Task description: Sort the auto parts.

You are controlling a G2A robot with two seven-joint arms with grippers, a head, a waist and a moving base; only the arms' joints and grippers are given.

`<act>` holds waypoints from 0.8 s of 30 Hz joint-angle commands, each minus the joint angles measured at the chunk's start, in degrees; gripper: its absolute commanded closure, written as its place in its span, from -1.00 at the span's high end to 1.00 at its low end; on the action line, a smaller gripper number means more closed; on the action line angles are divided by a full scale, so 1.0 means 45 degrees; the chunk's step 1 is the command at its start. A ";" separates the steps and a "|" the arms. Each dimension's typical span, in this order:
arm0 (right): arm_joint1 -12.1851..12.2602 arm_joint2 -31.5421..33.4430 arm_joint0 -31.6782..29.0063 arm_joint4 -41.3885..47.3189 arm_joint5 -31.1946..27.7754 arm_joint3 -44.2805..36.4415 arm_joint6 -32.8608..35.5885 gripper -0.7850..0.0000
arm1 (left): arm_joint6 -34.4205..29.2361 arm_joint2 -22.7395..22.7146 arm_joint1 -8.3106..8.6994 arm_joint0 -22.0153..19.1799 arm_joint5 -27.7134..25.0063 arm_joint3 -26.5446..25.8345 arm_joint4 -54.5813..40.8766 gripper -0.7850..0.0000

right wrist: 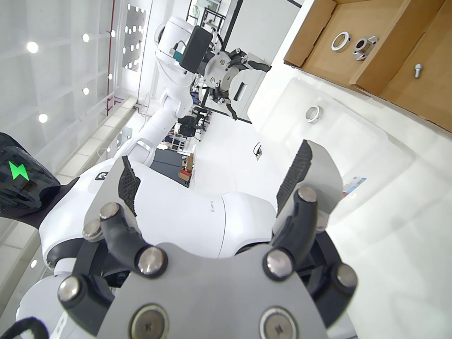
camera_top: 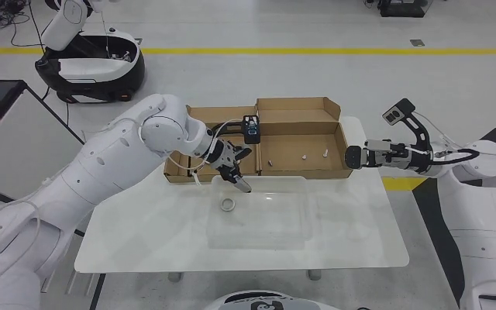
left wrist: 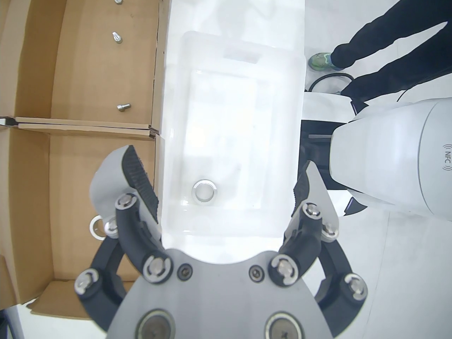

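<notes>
Sort looks nearly done, by my read. Cardboard box [camera_top: 302, 146] sits along the far edge of the counter [camera_top: 356, 232] w/ two compartments. Three bolts [left wrist: 117, 37] lie in the one toward the counter's right end. A sorted ring [right wrist: 340, 42] + flanged hub [right wrist: 365, 46] lie in the one at the left end. Only one part seems left: the loose ring [camera_top: 227, 204], lying flat in the far-left corner of the clear bin [camera_top: 287, 225] mid-counter, near the box wall.

Left claw [left wrist: 219, 158] hangs over that corner, jaws spread wide, nothing between them, apart from the loose ring. Right claw [right wrist: 215, 153] is by the counter's far-right corner, near the box's right end, also wide, holding nothing.

Views:
- **Top view:** gives the layout + both arms, but the left arm covers much of the left compartment.
- **Right wrist view:** looks in from the side, so the sorted ring + flanged hub show plainly.
- **Left wrist view:** has all three bolts & frames the loose ring between the fingers. The sorted ring is half hidden behind a finger there.
</notes>
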 commanded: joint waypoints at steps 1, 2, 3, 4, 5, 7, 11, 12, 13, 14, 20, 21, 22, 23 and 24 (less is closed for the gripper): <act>0.0000 0.0000 0.0000 0.0000 0.0000 0.0000 0.0000 1.00 | 0.0047 -0.0001 -0.0002 0.0020 0.0023 -0.0058 0.0041 1.00; 0.0000 0.0000 0.0000 0.0000 0.0000 0.0000 0.0000 1.00 | 0.0151 -0.0013 -0.0009 0.0055 0.0059 -0.0229 0.0187 1.00; 0.0000 0.0000 0.0000 0.0000 0.0000 0.0000 0.0000 1.00 | 0.0123 0.0030 -0.0021 0.0126 0.0098 -0.0455 0.0274 1.00; 0.0000 0.0000 0.0000 0.0000 0.0000 0.0000 0.0000 1.00 | -0.0307 0.0174 -0.0042 0.0118 0.0310 -0.0608 0.0290 1.00; 0.0000 0.0000 0.0000 0.0000 0.0000 0.0000 0.0000 1.00 | -0.0781 0.0361 -0.0078 -0.0022 0.0784 -0.0863 0.0431 1.00; 0.0000 0.0000 0.0000 0.0000 0.0000 0.0000 0.0000 1.00 | -0.1953 0.0820 -0.0178 -0.0315 0.1957 -0.1204 0.0143 1.00; 0.0000 0.0000 0.0000 0.0000 0.0000 0.0000 0.0000 1.00 | -0.3540 0.1488 -0.0507 -0.0987 0.3543 -0.1543 -0.0523 1.00; 0.0000 0.0000 0.0000 0.0000 0.0000 0.0000 0.0000 1.00 | -0.3871 0.1727 -0.0613 -0.1140 0.3875 -0.1648 -0.0586 1.00; 0.0000 0.0000 0.0000 0.0000 0.0000 0.0000 0.0000 1.00 | -0.4098 0.1865 -0.0715 -0.1314 0.4101 -0.1615 -0.0598 1.00; 0.0000 0.0000 0.0000 0.0000 0.0000 0.0000 0.0000 1.00 | -0.4377 0.2050 -0.0821 -0.1435 0.4380 -0.1584 -0.0619 1.00; 0.0000 0.0000 0.0000 0.0000 0.0000 0.0000 0.0000 1.00 | -0.5016 0.2484 -0.1170 -0.1829 0.5020 -0.1384 -0.0369 1.00; 0.0000 0.0000 0.0000 0.0000 0.0000 0.0000 0.0000 1.00 | -0.5016 0.2484 -0.1170 -0.1829 0.5020 -0.1384 -0.0369 1.00; 0.0000 0.0000 0.0000 0.0000 0.0000 0.0000 0.0000 1.00 | -0.5016 0.2484 -0.1170 -0.1829 0.5020 -0.1384 -0.0369 1.00; 0.0000 0.0000 0.0000 0.0000 0.0000 0.0000 0.0000 1.00 | -0.5016 0.2484 -0.1170 -0.1829 0.5020 -0.1384 -0.0369 1.00; 0.0000 0.0000 0.0000 0.0000 0.0000 0.0000 0.0000 1.00 | -0.4974 0.2503 -0.1170 -0.1795 0.5028 -0.1402 -0.0289 1.00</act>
